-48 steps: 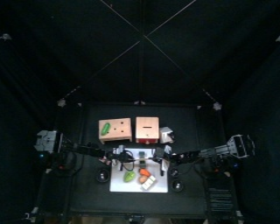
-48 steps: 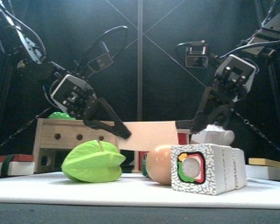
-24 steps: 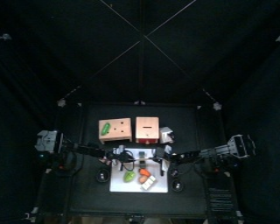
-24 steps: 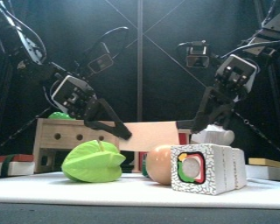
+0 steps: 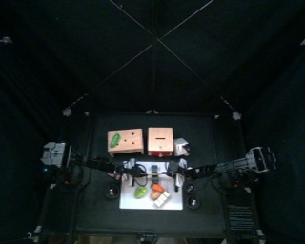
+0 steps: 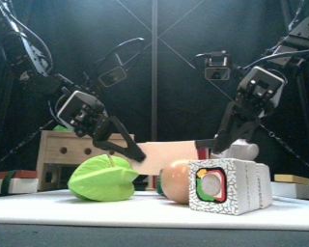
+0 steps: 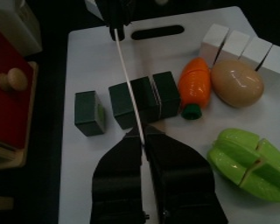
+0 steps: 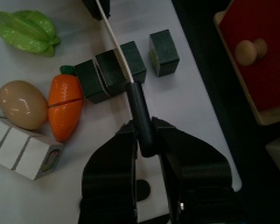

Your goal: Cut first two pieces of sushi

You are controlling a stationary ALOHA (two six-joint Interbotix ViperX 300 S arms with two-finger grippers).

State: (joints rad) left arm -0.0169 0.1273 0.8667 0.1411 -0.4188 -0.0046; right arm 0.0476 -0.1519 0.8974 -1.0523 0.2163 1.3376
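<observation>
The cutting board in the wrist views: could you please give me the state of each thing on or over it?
Sushi roll: one end piece apart, the rest joined.
Knife: blade lying across the joined part.
Right gripper: jaws shut on the knife's handle.
Left gripper: jaws shut at the blade's far end.
Carrot: lying flat, its two cut halves joined.

Just ahead of the left claw [image 7: 146,149] the sushi roll [image 7: 136,101] blocks the board [image 7: 90,166], one cut piece [image 7: 90,113] standing slightly apart. Beyond stand the carrot [image 7: 195,86], egg [image 7: 237,81] and white blocks [image 7: 241,47]. Bare board lies beside the claw; the green fruit [image 7: 252,160] crowds its other flank.
</observation>
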